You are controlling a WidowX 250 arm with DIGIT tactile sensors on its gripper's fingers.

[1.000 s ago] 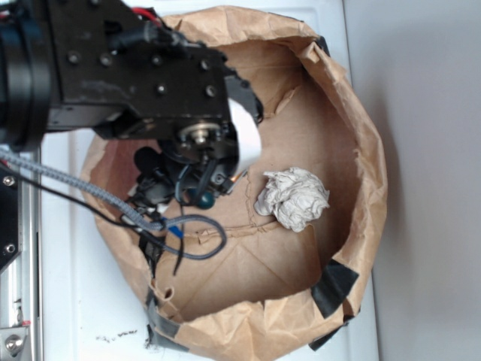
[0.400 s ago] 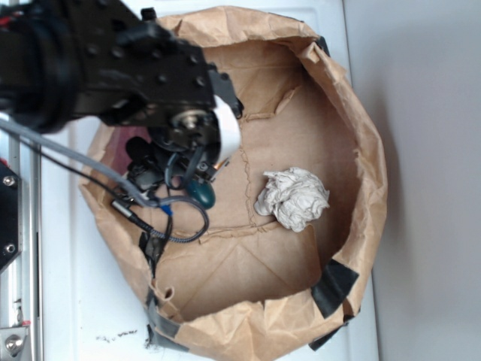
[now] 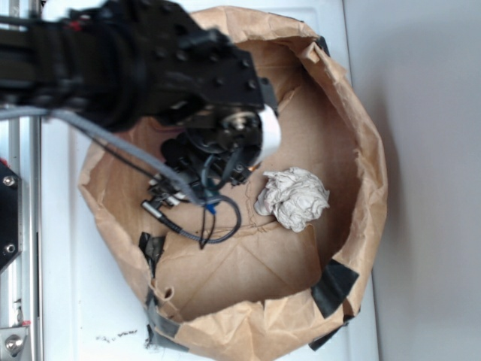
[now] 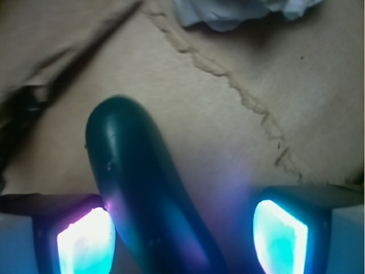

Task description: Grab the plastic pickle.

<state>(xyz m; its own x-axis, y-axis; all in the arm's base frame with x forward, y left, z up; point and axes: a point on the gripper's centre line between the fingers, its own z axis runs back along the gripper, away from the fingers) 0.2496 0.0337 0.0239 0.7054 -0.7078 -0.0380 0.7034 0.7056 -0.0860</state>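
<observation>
The plastic pickle is dark teal-green and smooth. In the wrist view it lies on the brown paper floor, running from between my fingers up and to the left. My gripper is open around it: the left pad is against the pickle's side, while the right pad stands apart from it with floor showing between. In the exterior view my gripper hangs low inside the paper bag, and the arm hides the pickle.
A crumpled white paper ball lies just right of my gripper, and its edge shows as the paper ball at the top of the wrist view. The bag's rolled walls ring the work area. Grey cables dangle below the wrist.
The arm has moved right, toward the paper ball. The pickle, seen below the gripper in the earlier exterior frames, is now hidden under the arm.
</observation>
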